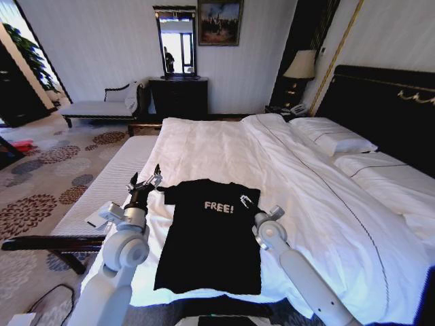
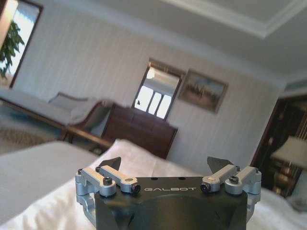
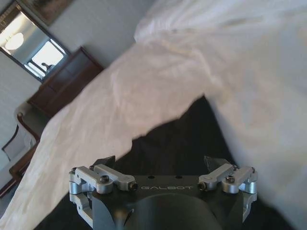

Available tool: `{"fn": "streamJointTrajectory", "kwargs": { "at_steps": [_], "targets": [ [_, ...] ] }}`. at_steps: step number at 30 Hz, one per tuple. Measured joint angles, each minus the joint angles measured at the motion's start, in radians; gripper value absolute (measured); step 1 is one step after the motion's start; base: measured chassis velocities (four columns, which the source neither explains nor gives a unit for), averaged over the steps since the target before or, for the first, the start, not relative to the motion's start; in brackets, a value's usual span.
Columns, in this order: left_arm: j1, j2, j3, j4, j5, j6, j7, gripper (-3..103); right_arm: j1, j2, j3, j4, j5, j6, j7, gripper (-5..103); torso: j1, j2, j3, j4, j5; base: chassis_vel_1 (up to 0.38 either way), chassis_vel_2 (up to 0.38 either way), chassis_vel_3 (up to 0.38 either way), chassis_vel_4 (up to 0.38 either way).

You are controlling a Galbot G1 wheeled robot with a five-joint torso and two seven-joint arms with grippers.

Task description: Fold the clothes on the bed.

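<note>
**Black T-shirt spread flat at the foot of the bed**

Nearest to the robot, the black T-shirt lay flat on the white duvet of the bed, its hem towards the robot and its collar towards the far side. Its long axis ran away from the robot, and the white "FREE!" lettering read upright from the head view.

The left gripper hung just beside the shirt's left sleeve, fingers spread apart. The right gripper sat at the right sleeve, jaws likewise parted and holding nothing.

The right wrist view showed the right gripper poised over dark cloth meeting white bedding. The left wrist view looked level across the bed past the left gripper to a dark dresser, a mirror and a framed painting.

Farther off, pillows lay against the dark headboard.
</note>
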Motion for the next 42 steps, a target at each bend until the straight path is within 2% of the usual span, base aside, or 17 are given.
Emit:
{"fn": "streamJointTrajectory", "kwargs": {
  "at_steps": [3, 4, 7, 8, 11, 13, 14, 16, 22, 27, 33, 37, 42],
  "targets": [
    [-0.072, 0.039, 0.022, 0.079, -0.085, 0.038, -0.001, 100, -0.019, -0.035, 0.051, 0.020, -0.076, 0.015, -0.026, 100, 0.000, 0.000, 0.000, -0.0003, 0.0000, 0.000, 0.000, 0.000, 0.000],
    [-0.072, 0.039, 0.022, 0.079, -0.085, 0.038, -0.001, 100, -0.019, -0.035, 0.051, 0.020, -0.076, 0.015, -0.026, 100, 0.000, 0.000, 0.000, -0.0003, 0.0000, 0.000, 0.000, 0.000, 0.000],
    [-0.161, 0.074, 0.057, 0.187, -0.185, 0.091, 0.003, 100, -0.064, -0.072, 0.123, 0.047, -0.121, 0.032, -0.047, 100, 0.000, 0.000, 0.000, -0.0005, 0.0000, 0.000, 0.000, 0.000, 0.000],
    [-0.161, 0.074, 0.057, 0.187, -0.185, 0.091, 0.003, 100, -0.064, -0.072, 0.123, 0.047, -0.121, 0.032, -0.047, 100, 0.000, 0.000, 0.000, -0.0005, 0.0000, 0.000, 0.000, 0.000, 0.000],
    [-0.255, 0.078, 0.091, 0.351, -0.276, 0.125, 0.036, 100, -0.131, -0.090, 0.198, 0.080, -0.129, 0.037, -0.054, 100, 0.000, 0.000, 0.000, -0.0004, -0.0001, 0.000, 0.000, 0.000, 0.000],
    [-0.270, 0.075, 0.093, 0.381, -0.300, 0.133, 0.040, 100, -0.145, -0.092, 0.211, 0.086, -0.132, 0.037, -0.055, 100, 0.000, 0.000, 0.000, -0.0006, 0.0002, 0.000, 0.000, 0.000, 0.000],
    [-0.296, 0.066, 0.097, 0.438, -0.360, 0.156, 0.048, 100, -0.169, -0.093, 0.233, 0.096, -0.132, 0.037, -0.056, 100, 0.000, 0.000, 0.000, -0.0006, 0.0001, 0.000, 0.000, 0.000, 0.000],
    [-0.314, 0.054, 0.098, 0.497, -0.410, 0.188, 0.066, 100, -0.199, -0.094, 0.264, 0.111, -0.132, 0.034, -0.055, 100, 0.000, 0.000, 0.000, -0.0005, 0.0001, 0.000, 0.000, 0.000, 0.000],
    [-0.302, 0.044, 0.113, 0.581, -0.407, 0.229, 0.112, 100, -0.242, -0.086, 0.307, 0.132, -0.130, 0.018, -0.041, 100, 0.000, 0.000, 0.000, 0.0001, 0.0000, 0.000, 0.000, 0.000, 0.000],
    [-0.277, 0.014, 0.125, 0.627, -0.412, 0.233, 0.126, 100, -0.297, -0.076, 0.338, 0.166, -0.133, 0.010, -0.030, 100, 0.000, 0.000, 0.000, -0.0003, 0.0002, 0.000, 0.000, 0.000, 0.000],
    [-0.258, -0.024, 0.125, 0.658, -0.411, 0.211, 0.147, 100, -0.341, -0.083, 0.372, 0.195, -0.133, 0.007, -0.026, 100, 0.000, 0.000, 0.000, -0.0002, 0.0001, 0.000, 0.000, 0.000, 0.000],
    [-0.235, -0.030, 0.122, 0.638, -0.410, 0.210, 0.144, 100, -0.358, -0.088, 0.387, 0.207, -0.132, 0.006, -0.025, 100, 0.000, 0.000, 0.000, -0.0004, 0.0001, 0.000, 0.000, 0.000, 0.000],
    [-0.183, -0.001, 0.103, 0.568, -0.411, 0.217, 0.130, 100, -0.374, -0.085, 0.399, 0.215, -0.133, 0.005, -0.025, 100, 0.000, 0.000, 0.000, -0.0004, -0.0001, 0.000, 0.000, 0.000, 0.000]
  ]
}}
